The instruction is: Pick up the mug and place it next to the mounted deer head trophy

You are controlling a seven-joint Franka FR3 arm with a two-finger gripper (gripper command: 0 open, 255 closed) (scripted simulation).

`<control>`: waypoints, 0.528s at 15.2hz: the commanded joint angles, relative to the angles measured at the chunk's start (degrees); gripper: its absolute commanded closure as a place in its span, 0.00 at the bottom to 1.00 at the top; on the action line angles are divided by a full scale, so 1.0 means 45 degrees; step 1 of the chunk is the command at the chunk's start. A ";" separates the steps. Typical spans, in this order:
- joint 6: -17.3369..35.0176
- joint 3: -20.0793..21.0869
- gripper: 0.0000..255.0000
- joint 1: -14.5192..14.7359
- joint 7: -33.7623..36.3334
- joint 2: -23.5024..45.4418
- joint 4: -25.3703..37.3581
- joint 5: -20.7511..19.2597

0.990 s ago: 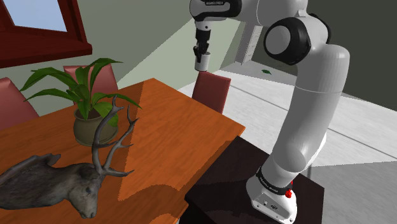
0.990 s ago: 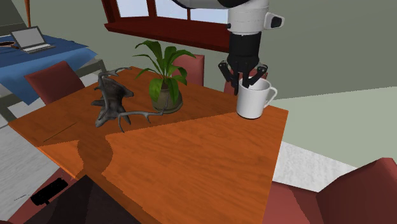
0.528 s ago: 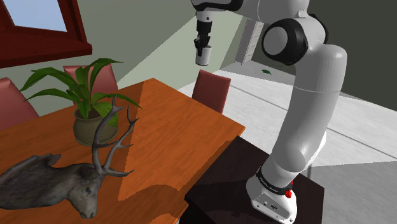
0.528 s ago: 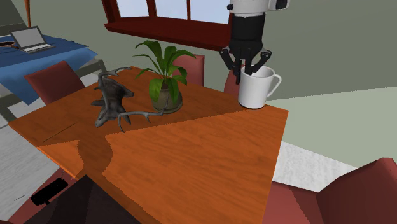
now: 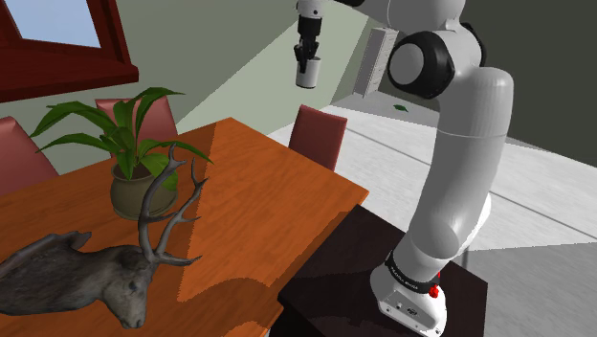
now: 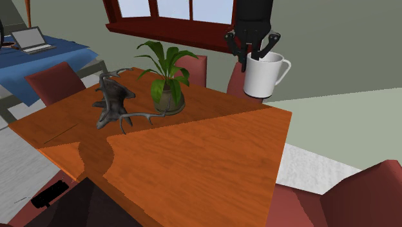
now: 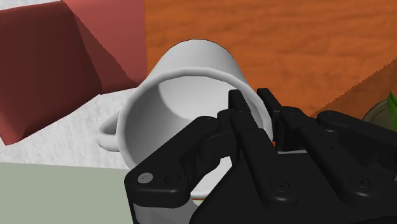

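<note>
Plain white mug [image 6: 265, 76], loop handle at 2 o'clock, hangs tilted above the wooden surface [image 6: 193, 155], its rim pinched by the end effector [image 6: 252, 57]. At its 9 o'clock, a pot [image 6: 166, 100] holds a green plant [image 6: 161, 61].

- Bright, uneven daylight in all three views; edges are crisp throughout and lines run straight to the borders.
- A hard diagonal line splits the tabletop [image 6: 193, 161]. In the second exterior view the near side is bright orange and the side toward the window [image 6: 174, 8] is duller brown. The window glows pale blue.
- A curved dark shadow crosses the tabletop's near corner in that view.
- In the shoulder view, the diagonal line shows a jagged shadow edge beside the deer head antlers.
- The mug [image 7: 191, 70] is softly graded from white to grey; the black jaws carry a faint grey sheen.
</note>
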 commanded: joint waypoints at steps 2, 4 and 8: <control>-0.0693 -0.0002 1.00 -0.0042 -0.0034 0.0265 0.0956 0.0042; -0.0597 0.0064 1.00 0.0178 0.0217 -0.0147 0.0438 -0.0048; -0.0011 0.0390 1.00 0.1016 0.1296 -0.1705 -0.1754 -0.0370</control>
